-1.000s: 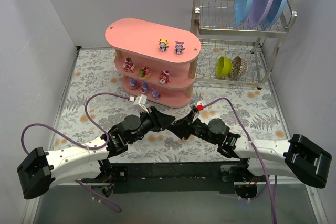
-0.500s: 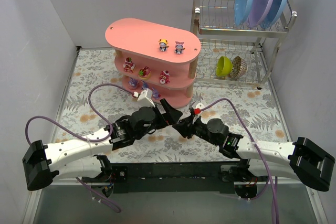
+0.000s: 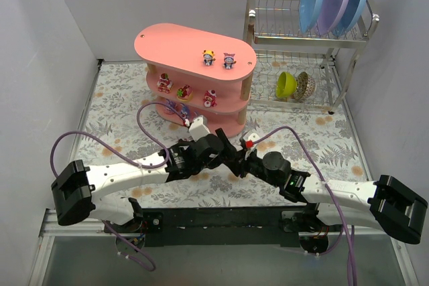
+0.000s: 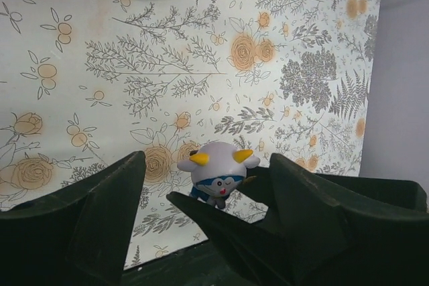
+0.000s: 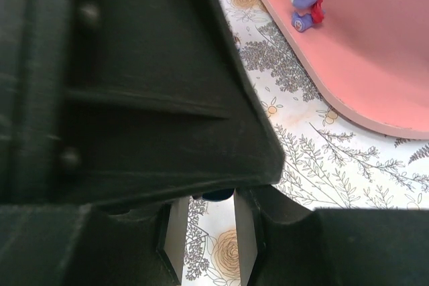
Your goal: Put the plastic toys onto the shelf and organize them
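the right hand [image 5: 209, 229] is clenched on the white horned toy [image 4: 216, 172] near the shelf [image 3: 194, 48], between the fingers of the released left hand [image 4: 206, 162], so letting go before that one closes would likely drop it onto the surface [image 4: 167, 65].

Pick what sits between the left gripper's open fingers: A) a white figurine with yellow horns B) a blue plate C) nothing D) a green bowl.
A: the left wrist view shows the white figurine between the spread fingers of the left gripper.
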Motion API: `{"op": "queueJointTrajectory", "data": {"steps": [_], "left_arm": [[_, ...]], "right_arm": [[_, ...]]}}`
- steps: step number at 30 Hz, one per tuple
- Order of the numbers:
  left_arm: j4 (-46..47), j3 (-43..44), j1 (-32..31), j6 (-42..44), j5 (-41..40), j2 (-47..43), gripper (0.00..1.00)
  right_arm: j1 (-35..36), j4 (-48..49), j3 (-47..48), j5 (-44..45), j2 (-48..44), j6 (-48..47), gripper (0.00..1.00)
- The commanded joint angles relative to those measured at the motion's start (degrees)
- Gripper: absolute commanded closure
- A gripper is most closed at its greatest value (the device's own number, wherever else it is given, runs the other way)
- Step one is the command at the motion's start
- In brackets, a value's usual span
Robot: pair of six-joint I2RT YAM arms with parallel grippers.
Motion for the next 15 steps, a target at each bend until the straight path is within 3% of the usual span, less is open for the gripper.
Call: {"op": "queueJointTrajectory", "data": {"steps": [1, 4, 11, 12, 14, 15], "left_arm": [[-1.4, 3.1, -0.8, -2.4, -1.6, 2.5, 0.28], [-0.7, 3.2, -1.3, -3.1, -2.2, 3.5, 0.38], [-0.6, 3.9, -1.7, -2.7, -3.9, 3.3, 0.71], [-0.6, 3.8, -1.7, -2.6, -4.3, 3.1, 0.81], [-0.6, 3.6, -1.7, -1.8, -4.8, 2.2, 0.88], [-0.5, 3.4, -1.7, -1.3, -5.3, 1.9, 0.92]], "right_arm": [[0.6, 2.5, 1.0, 1.2, -0.5, -1.2, 0.99], [0.7, 2.5, 0.8, 1.3, -0.5, -1.5, 0.99], [0.9, 3.0, 0.0, 1.8, -0.2, -1.6, 0.99], [0.9, 3.0, -0.1, 1.9, -0.2, -1.5, 0.99], [0.9, 3.2, -0.4, 2.0, -0.3, -1.3, 0.99], [0.9, 3.3, -0.6, 2.0, -0.4, -1.2, 0.91]]}}
